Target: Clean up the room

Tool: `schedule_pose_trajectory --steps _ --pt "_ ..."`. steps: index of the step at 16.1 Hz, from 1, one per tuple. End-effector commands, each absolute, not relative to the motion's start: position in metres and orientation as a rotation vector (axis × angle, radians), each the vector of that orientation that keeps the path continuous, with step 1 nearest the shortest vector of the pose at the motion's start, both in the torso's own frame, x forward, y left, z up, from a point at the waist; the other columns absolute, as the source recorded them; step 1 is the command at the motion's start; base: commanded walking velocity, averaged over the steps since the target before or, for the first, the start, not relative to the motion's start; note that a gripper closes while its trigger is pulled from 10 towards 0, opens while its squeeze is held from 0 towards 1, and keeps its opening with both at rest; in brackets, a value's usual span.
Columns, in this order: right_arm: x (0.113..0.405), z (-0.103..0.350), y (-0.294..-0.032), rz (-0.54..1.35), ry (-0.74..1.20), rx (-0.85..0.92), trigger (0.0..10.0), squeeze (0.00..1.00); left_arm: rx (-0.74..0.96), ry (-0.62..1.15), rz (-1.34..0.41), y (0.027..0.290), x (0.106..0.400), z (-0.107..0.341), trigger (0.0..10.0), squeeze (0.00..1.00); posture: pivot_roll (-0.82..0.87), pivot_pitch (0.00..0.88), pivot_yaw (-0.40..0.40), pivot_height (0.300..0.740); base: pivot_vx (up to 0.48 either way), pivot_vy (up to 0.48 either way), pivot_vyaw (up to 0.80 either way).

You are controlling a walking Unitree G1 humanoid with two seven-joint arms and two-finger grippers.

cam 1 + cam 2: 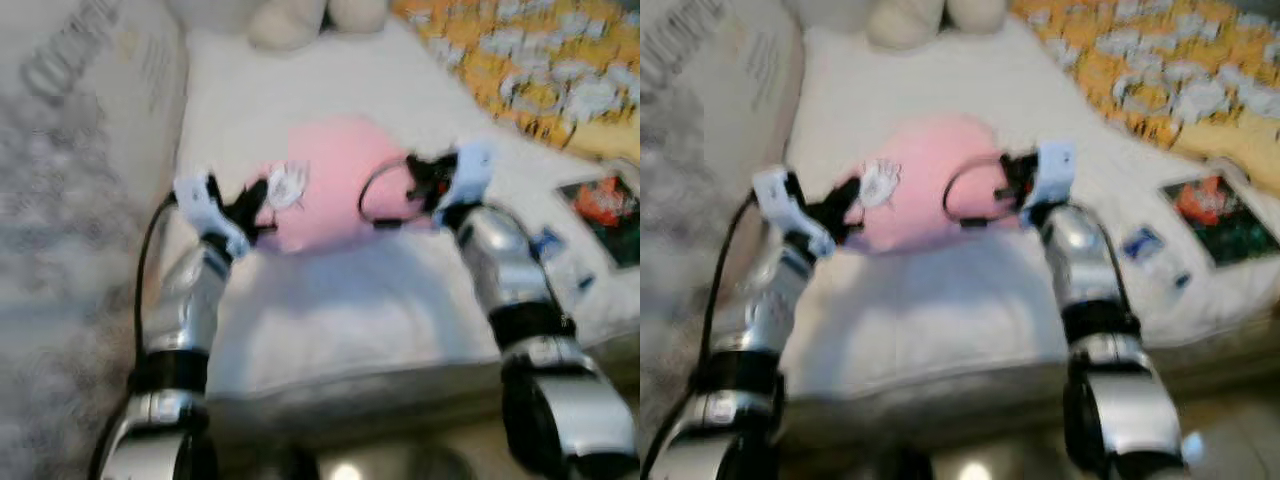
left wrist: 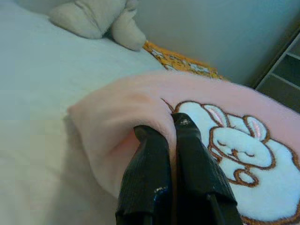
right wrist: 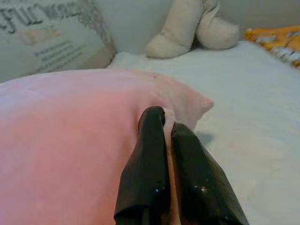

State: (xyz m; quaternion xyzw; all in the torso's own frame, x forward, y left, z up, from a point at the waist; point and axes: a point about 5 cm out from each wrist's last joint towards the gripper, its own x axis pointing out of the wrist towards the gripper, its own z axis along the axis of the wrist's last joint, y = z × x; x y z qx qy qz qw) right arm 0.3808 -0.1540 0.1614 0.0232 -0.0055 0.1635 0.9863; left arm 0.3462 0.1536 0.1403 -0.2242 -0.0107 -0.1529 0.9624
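Note:
A pink pillow (image 1: 335,180) with an embroidered white bunny (image 2: 239,145) is held up above the white bed (image 1: 330,310). My left gripper (image 1: 255,205) is shut on the pillow's left edge, its black fingers (image 2: 157,159) pinching a fold of pink fabric. My right gripper (image 1: 415,185) is shut on the pillow's right edge; the fingers (image 3: 157,150) pinch the corner there. Both arms reach forward over the bed's near end.
A cream plush toy (image 1: 290,20) sits at the head of the bed. A yellow patterned blanket (image 1: 530,65) covers the far right. A book or box with a dark cover (image 1: 600,205) and a small packet (image 1: 550,250) lie right. A printed pillow (image 1: 80,110) stands left.

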Motion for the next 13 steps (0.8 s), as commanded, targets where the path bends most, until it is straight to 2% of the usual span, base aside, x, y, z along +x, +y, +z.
schedule_pose_trajectory --steps 1,5,11,13 --pt "0.384 0.174 -0.164 0.286 -0.067 0.025 0.0 0.0 -0.432 -0.083 -0.27 0.165 0.347 0.154 0.0 0.0 -0.14 0.0 0.134 0.74 0.0 0.472 0.72" --pt "0.385 0.17 -0.167 0.278 -0.038 -0.017 0.0 0.0 -0.416 -0.068 -0.265 0.154 0.343 0.151 0.0 0.0 -0.14 0.0 0.13 0.74 0.063 0.071 0.11" --pt "0.391 0.162 -0.165 0.29 0.021 -0.079 0.0 0.0 -0.382 -0.048 -0.233 0.148 0.34 0.144 0.0 0.0 -0.11 0.0 0.11 0.74 0.0 0.0 0.55" --pt "0.392 0.159 -0.165 0.286 0.037 -0.117 0.0 0.0 -0.385 -0.049 -0.239 0.143 0.338 0.143 0.0 0.0 -0.11 0.0 0.108 0.74 0.0 0.0 0.0"
